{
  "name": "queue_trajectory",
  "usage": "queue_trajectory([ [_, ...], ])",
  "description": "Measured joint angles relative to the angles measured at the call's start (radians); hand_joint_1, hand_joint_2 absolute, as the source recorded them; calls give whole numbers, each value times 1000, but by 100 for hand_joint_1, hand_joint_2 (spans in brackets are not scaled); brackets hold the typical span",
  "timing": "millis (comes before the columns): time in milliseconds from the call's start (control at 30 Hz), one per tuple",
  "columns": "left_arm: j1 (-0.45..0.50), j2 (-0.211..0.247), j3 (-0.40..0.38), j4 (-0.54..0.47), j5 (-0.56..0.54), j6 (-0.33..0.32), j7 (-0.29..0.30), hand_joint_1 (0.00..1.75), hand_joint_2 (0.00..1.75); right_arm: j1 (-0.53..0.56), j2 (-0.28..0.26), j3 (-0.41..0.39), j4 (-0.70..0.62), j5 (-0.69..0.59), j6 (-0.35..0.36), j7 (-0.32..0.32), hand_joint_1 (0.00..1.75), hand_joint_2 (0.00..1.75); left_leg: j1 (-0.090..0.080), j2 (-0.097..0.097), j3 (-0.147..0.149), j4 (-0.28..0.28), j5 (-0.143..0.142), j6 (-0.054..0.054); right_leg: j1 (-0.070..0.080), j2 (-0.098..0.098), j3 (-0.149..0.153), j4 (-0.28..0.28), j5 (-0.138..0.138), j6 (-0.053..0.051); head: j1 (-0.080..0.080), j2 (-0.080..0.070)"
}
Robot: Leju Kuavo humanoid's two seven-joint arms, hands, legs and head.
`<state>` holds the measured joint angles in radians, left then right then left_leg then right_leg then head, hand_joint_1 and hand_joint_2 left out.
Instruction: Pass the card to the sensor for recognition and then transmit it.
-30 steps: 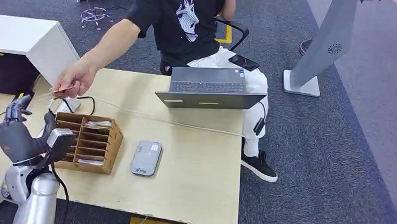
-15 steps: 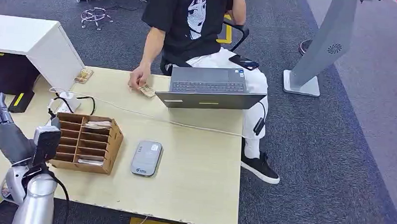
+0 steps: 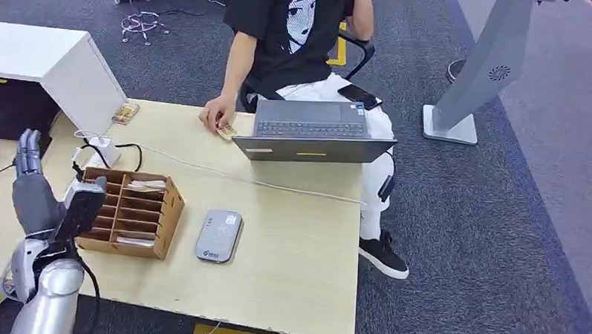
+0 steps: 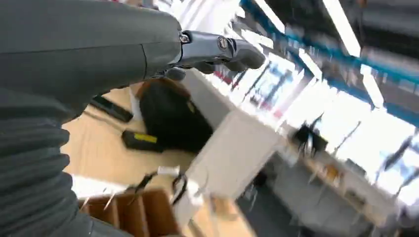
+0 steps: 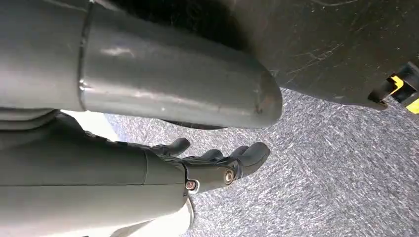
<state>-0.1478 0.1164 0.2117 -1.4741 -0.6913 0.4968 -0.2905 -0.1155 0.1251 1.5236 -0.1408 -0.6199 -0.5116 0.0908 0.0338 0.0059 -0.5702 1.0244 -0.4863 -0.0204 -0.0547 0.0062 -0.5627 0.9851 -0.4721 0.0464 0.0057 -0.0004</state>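
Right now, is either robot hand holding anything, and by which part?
Nothing is held. The left hand is raised beside the wooden organizer with empty fingers; the right hand hangs open over the carpet.

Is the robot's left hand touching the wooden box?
Apart. In the head view, the left hand is raised beside the wooden box.

My left hand (image 3: 33,195) is dark grey on a silver arm (image 3: 47,296). The tabletop (image 3: 290,241) is pale wood; a brown wooden organizer (image 3: 132,212) and a grey sensor (image 3: 218,236) lie on it. The laptop (image 3: 313,138) is dark grey. The person (image 3: 298,33) wears a black printed shirt and white trousers. The carpet (image 3: 484,218) is speckled grey.
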Motion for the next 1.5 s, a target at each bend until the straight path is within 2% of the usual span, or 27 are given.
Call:
queue_trajectory([
  [33, 0, 4, -2, -2, -2, -10, 6, 0, 175, 0, 0, 0, 0, 0, 0, 0, 0, 0, 0, 0, 0, 0, 0, 0, 0, 0, 0, 0, 0, 0, 0, 0],
  [67, 2, 13, -13, -10, -15, -65, 44, 0, 175, 0, 0, 0, 0, -2, -1, 0, 0, 0, 0, 0, 0, 0, 0, 0, 0, 0, 0, 0, 0, 0, 0, 0],
  [100, 2, 21, -18, -12, -19, -87, 58, 0, 175, 0, 0, 0, 0, -2, -2, 0, 0, 0, 0, 0, 0, 0, 0, 0, 0, 0, 0, 0, 0, 0, 0, 0],
  [133, 2, 52, -50, -30, -16, -217, 122, 0, 175, 1, 0, 0, 0, -11, -2, -3, 0, 0, 0, 0, 0, 0, 0, 0, 0, 0, 0, 0, 0, 0, 0, 0],
  [167, 2, 74, -72, -46, -2, -283, 141, 0, 175, 2, 0, 0, 1, -16, -2, -5, 0, 0, 0, 0, 0, 0, 0, 0, 0, 0, 0, 0, 0, 0, 0, 0],
  [233, -6, 164, -111, -87, 52, -464, 212, 0, 175, 4, -1, 0, 3, -19, -5, -10, 0, 0, 1, 1, 0, 0, 0, 0, 0, 1, -1, 0, 0, 0, 0, 0],
  [267, -29, 274, -121, -104, 98, -575, 242, 0, 175, 6, -2, -1, 4, -28, -10, -11, 0, 0, 2, 1, 0, 0, 0, 0, 1, 1, -1, 1, 0, 0, 0, 0],
  [300, -53, 332, -121, -114, 112, -608, 249, 0, 175, 8, -2, -1, 5, -34, -10, -11, 0, 0, 2, 0, 0, 0, 0, 0, 1, 0, -1, 0, 0, 0, 0, 0],
  [333, -74, 375, -121, -123, 117, -625, 256, 0, 175, 8, -2, -2, 5, -35, -10, -11, 0, 0, 2, 1, 0, 0, 0, 0, 1, 1, -1, 0, 0, 0, 0, 0],
  [400, -84, 400, -121, -130, 117, -630, 260, 0, 175, 9, -2, -3, 5, -35, -10, -11, 0, 0, 2, 1, 0, 0, 0, 0, 1, 1, -1, 0, 0, 0, 0, 0],
  [667, -87, 455, -125, -141, 121, -650, 274, 0, 175, 9, -2, -3, 5, -37, -9, -12, 0, 0, 1, 1, 0, 0, 0, 0, 1, 1, -1, 0, 0, 0, 0, 0],
  [800, -97, 524, -135, -141, 167, -731, 295, 0, 175, 10, -2, -3, 5, -39, -8, -12, 0, 0, 3, 1, 0, 0, 0, 0, 2, 1, -1, 0, 0, 0, 0, 0],
  [900, -109, 581, -138, -141, 227, -794, 296, 0, 175, 11, -3, -3, 5, -45, -6, -12, 0, 0, 3, 1, 0, 0, 0, 0, 2, 1, -1, 0, 0, 0, 0, 0],
  [1033, -107, 634, -148, -141, 300, -855, 287, 0, 175, 10, -3, -3, 5, -42, 0, -11, 0, 0, 3, 1, 0, 0, 0, 0, 2, 1, -1, 0, 0, 0, 0, 0],
  [1100, -98, 647, -156, -141, 327, -869, 278, 0, 175, 10, -3, -3, 5, -32, 12, -14, 0, 0, 2, 1, 0, 0, 0, 0, 2, 1, -1, 0, 0, 0, 0, 0],
  [1333, -80, 652, -191, -116, 401, -889, 268, 0, 175, 8, -13, -2, 5, -27, 27, -22, 0, 0, 3, 1, 0, 0, 0, 0, 2, 1, 0, 0, 0, 0, 0, 0],
  [1500, -77, 655, -203, -98, 409, -881, 263, 0, 175, 7, -13, -1, 5, -16, 21, -17, 0, 0, 3, 1, -1, 0, 0, 0, 2, 1, -1, 0, 0, 0, 0, 0],
])
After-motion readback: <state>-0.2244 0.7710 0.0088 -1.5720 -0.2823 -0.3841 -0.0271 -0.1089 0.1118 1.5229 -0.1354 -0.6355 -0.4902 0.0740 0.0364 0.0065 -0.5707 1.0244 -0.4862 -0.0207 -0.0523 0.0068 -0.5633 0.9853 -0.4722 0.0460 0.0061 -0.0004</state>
